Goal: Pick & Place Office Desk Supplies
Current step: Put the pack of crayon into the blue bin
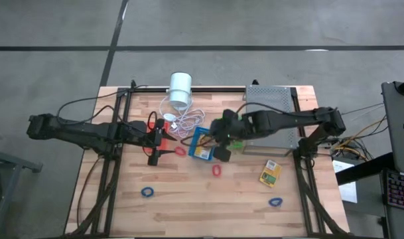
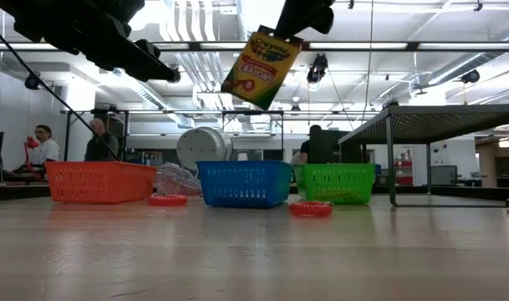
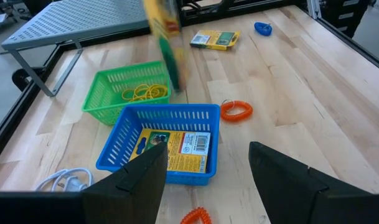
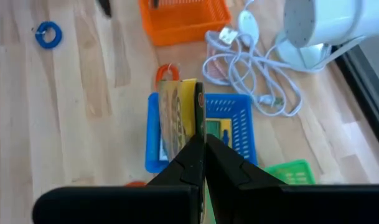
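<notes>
Low view: crayon box (image 2: 262, 67) apparently tilted.

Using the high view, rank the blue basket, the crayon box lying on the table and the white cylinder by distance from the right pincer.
1. Blue basket, just below the right pincer.
2. White cylinder, at the table's far edge.
3. Crayon box, toward the near right.
2 and 3 are nearly tied.

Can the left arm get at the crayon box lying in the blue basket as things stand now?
Probably not cleanly. The left gripper is open near the blue basket, but the right gripper holds another crayon box above it, over the box lying inside.
</notes>
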Action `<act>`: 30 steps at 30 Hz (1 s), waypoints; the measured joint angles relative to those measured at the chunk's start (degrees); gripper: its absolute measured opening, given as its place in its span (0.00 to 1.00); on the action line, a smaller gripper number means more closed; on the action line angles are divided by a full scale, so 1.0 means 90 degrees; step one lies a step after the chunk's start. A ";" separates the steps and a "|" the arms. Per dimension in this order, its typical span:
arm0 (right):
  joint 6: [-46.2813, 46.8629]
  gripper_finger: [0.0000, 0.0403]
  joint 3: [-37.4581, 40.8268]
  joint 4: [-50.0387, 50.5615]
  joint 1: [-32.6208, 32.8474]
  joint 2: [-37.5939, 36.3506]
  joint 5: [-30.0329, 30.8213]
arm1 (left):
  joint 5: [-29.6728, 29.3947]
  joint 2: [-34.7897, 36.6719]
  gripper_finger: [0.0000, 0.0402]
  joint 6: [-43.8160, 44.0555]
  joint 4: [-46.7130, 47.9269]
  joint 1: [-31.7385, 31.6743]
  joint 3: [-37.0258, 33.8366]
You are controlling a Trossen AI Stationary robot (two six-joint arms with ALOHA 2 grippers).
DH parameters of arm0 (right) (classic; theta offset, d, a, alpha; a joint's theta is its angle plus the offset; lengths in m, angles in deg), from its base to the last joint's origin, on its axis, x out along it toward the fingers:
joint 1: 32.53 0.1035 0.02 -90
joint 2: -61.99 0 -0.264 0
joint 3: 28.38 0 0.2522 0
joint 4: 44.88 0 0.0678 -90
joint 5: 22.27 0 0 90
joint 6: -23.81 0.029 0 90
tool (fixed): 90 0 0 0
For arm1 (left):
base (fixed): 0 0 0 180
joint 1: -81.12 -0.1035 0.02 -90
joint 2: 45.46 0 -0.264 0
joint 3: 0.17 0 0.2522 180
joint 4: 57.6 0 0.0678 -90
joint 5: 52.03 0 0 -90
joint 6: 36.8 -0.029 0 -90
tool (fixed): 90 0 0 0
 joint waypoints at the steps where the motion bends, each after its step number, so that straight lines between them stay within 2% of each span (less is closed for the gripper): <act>1: -0.0061 0.02 -0.0027 0.0000 -0.0054 0.0000 -0.0061 | -0.0002 0.0000 0.57 0.0000 0.0001 0.0000 0.0000; 8: -0.0173 0.02 -0.0069 0.0022 -0.0259 0.0072 -0.0275 | -0.0001 0.0000 0.57 0.0000 0.0002 0.0000 0.0001; 14: -0.0466 0.02 -0.0221 0.0186 -0.0313 0.0447 -0.0465 | -0.0001 0.0000 0.57 0.0000 0.0000 0.0000 0.0000; 30: -0.0457 0.02 -0.1552 0.1228 -0.0651 0.1611 -0.1197 | -0.0002 0.0000 0.57 0.0000 0.0002 0.0005 0.0000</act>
